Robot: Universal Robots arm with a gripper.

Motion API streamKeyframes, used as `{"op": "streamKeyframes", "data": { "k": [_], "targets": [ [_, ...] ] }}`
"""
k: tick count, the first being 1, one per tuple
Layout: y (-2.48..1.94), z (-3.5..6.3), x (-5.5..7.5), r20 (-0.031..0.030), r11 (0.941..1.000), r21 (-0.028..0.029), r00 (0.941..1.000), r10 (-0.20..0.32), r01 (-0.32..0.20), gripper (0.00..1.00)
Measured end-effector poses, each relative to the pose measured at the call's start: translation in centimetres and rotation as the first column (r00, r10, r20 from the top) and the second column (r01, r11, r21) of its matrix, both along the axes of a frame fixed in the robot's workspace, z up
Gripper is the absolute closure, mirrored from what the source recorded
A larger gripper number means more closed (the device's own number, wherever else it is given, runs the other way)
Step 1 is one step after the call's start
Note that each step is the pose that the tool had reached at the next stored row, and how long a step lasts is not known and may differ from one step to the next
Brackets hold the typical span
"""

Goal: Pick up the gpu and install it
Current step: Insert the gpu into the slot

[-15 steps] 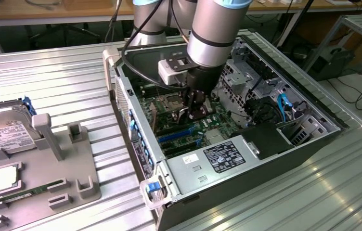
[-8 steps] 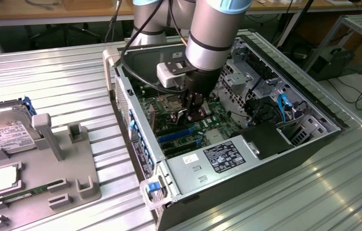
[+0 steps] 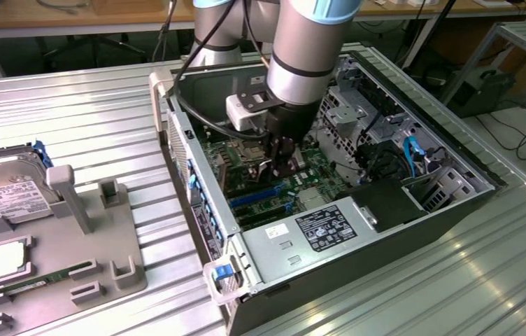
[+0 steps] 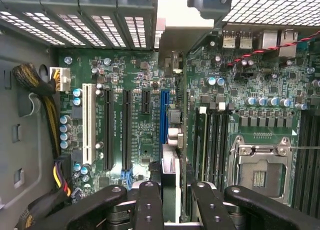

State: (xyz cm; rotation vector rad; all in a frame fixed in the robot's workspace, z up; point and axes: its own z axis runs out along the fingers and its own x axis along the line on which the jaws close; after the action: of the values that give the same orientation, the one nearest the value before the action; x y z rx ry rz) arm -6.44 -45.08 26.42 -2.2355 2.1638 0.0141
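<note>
My gripper (image 3: 277, 162) is down inside the open computer case (image 3: 198, 203), just above the motherboard (image 3: 244, 164). It is shut on the gpu (image 3: 274, 171), a thin dark card held on edge. In the wrist view the gpu (image 4: 170, 162) runs edge-on away from between the black fingers (image 4: 148, 205), with its metal bracket (image 4: 182, 25) at the far end against the case's rear wall. The card hangs right over the blue expansion slot (image 4: 163, 115), with black slots (image 4: 107, 130) and a white one (image 4: 89, 125) beside it. I cannot tell whether the card's edge touches the slot.
A grey parts tray (image 3: 86, 259) at the exterior view's left holds a hard drive (image 3: 11, 189) and a green memory stick (image 3: 48, 280). Inside the case, the power supply (image 3: 324, 227), the drive cage (image 3: 357, 119), yellow and black cables (image 4: 55, 175) and the CPU socket (image 4: 262, 170) crowd the card.
</note>
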Motion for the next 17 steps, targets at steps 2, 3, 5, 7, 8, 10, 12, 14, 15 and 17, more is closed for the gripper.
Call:
{"op": "streamKeyframes", "data": {
  "k": [2,3,5,7,8,10,12,14,15,17],
  "targets": [
    [-0.02,-0.13,-0.01,0.0000,1.0000,-0.0001,1.0000,-0.002,0.002,0.73],
    [-0.05,-0.14,-0.03,-0.0001,1.0000,-0.0002,1.0000,-0.004,0.004,0.73],
    [-0.08,-0.18,-0.04,0.0000,1.0000,-0.0001,1.0000,-0.006,0.006,0.73],
    [-0.09,-0.17,-0.05,-0.0001,1.0000,-0.0002,1.0000,-0.006,0.006,0.73],
    [-0.09,-0.18,-0.04,0.0000,1.0000,-0.0001,1.0000,-0.006,0.006,0.73],
    [-0.09,-0.18,-0.04,0.0000,1.0000,0.0000,1.0000,-0.006,0.006,0.73],
    [-0.09,-0.18,-0.04,0.0000,1.0000,-0.0001,1.0000,-0.006,0.006,0.73],
    [-0.09,-0.18,-0.04,-0.0001,1.0000,-0.0001,1.0000,-0.006,0.006,0.73],
    [-0.09,-0.18,-0.06,0.0000,1.0000,-0.0001,1.0000,-0.006,0.006,0.73],
    [-0.09,-0.23,-0.24,0.0001,1.0000,0.0001,1.0000,-0.006,0.006,0.73]
  ]
}}
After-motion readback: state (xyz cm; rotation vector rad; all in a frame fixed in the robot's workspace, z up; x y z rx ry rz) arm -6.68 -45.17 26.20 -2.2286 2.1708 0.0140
